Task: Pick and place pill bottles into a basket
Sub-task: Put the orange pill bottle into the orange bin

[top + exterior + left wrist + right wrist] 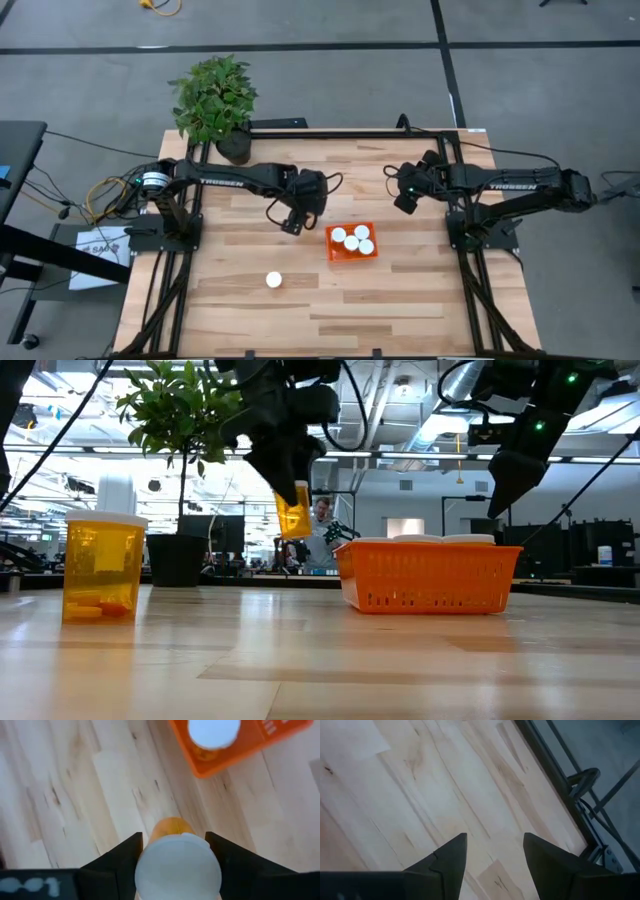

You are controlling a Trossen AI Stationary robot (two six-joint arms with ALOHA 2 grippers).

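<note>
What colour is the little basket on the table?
Bright orange. The basket shows best in the low view, perforated sides included.

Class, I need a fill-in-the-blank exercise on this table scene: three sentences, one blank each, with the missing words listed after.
1. The left pincer holds a bottle in the air, not yet over the ____.
2. The basket already holds ____ white-capped bottles.
3. One lone bottle stands on the table, while the right pincer is open and holds ____.

Missing words: basket; four; nothing
</note>
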